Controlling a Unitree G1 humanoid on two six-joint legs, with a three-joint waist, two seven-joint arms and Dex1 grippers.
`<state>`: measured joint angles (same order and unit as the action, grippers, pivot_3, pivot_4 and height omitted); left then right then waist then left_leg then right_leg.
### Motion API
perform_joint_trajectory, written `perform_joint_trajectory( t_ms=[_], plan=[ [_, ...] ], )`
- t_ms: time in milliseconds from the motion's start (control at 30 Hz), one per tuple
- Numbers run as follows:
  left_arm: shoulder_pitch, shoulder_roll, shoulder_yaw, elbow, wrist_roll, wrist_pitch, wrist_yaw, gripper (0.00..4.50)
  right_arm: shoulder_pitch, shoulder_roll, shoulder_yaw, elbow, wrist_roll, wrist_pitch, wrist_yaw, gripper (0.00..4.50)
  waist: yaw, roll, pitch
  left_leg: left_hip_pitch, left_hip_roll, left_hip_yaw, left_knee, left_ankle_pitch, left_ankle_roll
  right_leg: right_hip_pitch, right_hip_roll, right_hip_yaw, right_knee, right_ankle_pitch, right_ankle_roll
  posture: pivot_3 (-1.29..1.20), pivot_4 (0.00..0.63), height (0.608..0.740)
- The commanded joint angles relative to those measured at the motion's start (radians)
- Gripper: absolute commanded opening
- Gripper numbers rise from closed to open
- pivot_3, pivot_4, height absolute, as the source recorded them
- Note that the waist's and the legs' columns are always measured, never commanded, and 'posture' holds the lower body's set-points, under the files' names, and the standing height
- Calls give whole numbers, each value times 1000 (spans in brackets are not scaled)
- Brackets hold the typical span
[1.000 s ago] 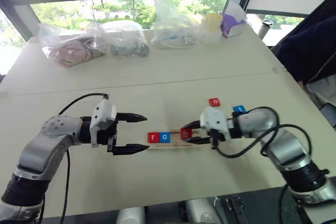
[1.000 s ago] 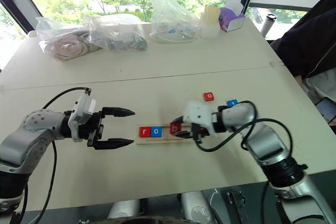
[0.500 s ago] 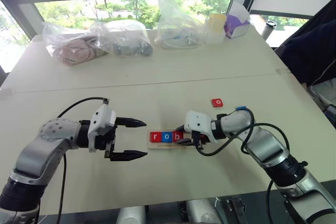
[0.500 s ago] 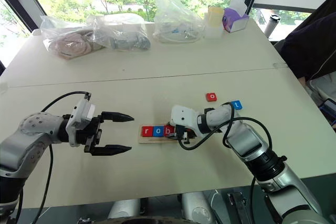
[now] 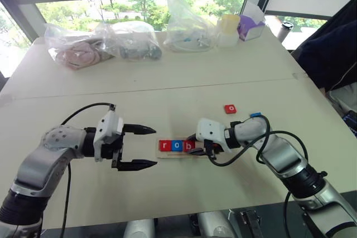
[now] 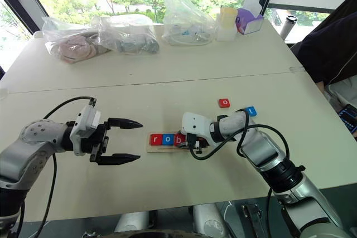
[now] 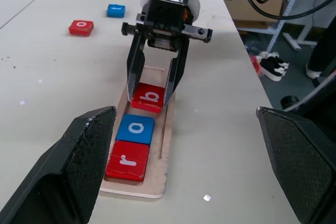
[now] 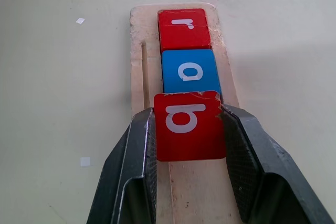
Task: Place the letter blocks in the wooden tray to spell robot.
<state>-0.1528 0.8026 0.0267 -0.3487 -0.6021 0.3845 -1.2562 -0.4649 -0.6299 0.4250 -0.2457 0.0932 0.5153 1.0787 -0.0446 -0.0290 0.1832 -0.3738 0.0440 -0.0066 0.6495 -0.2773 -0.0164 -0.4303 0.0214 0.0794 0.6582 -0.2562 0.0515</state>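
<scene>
Red against black, the flat square b block [image 8: 190,125] sits clamped between the two fingers of our right gripper [image 7: 156,88], which holds it low over the third slot of the long pale wooden tray [image 7: 168,145]. Whether the block already rests on the tray floor we cannot tell. Just past the fingertips lie the blue square o block [image 8: 190,72] and then the red square r block [image 8: 184,28], both seated in the tray and touching. Behind this gripper, out on the beige table [image 5: 184,96], wait a second red o block [image 5: 230,108] and a blue t block [image 6: 250,111], well apart from the tray. Beyond the tray's r end, our left gripper [image 5: 140,147] hangs with its jaws spread wide, holding nothing. We judge two letters done, the third being placed, two left.
</scene>
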Motion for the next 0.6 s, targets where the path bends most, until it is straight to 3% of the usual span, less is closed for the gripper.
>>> perform_joint_trajectory(
  t_ms=[33,167,200,467,600],
  plan=[
    [-9,1,20,-36,-20,0,9,4500,-24,9,-5,1,-3,-13,-3,2197,0,0,0,0,0,0,0,0,0,0,0,0,0,0,0,0,150,740],
    [-9,-1,18,-39,-19,2,17,4500,-28,12,-4,12,-6,-23,-3,4301,0,0,0,0,0,0,0,0,0,0,0,0,0,0,0,0,150,740],
    [-8,-2,17,-41,-20,3,20,4500,-31,15,-3,15,-7,-23,-4,4465,0,0,0,0,0,0,0,0,0,0,0,0,0,0,0,0,150,740],
    [-10,-4,13,-41,-18,2,29,4500,-51,34,-52,8,16,1,-25,4465,0,0,0,0,0,0,0,0,0,0,0,0,0,0,0,0,150,740],
    [-11,-8,7,-37,-11,-6,32,4500,-102,76,-143,59,39,25,-110,4465,-2,0,0,0,0,0,0,0,0,0,0,0,0,0,0,0,150,740]
  ],
)
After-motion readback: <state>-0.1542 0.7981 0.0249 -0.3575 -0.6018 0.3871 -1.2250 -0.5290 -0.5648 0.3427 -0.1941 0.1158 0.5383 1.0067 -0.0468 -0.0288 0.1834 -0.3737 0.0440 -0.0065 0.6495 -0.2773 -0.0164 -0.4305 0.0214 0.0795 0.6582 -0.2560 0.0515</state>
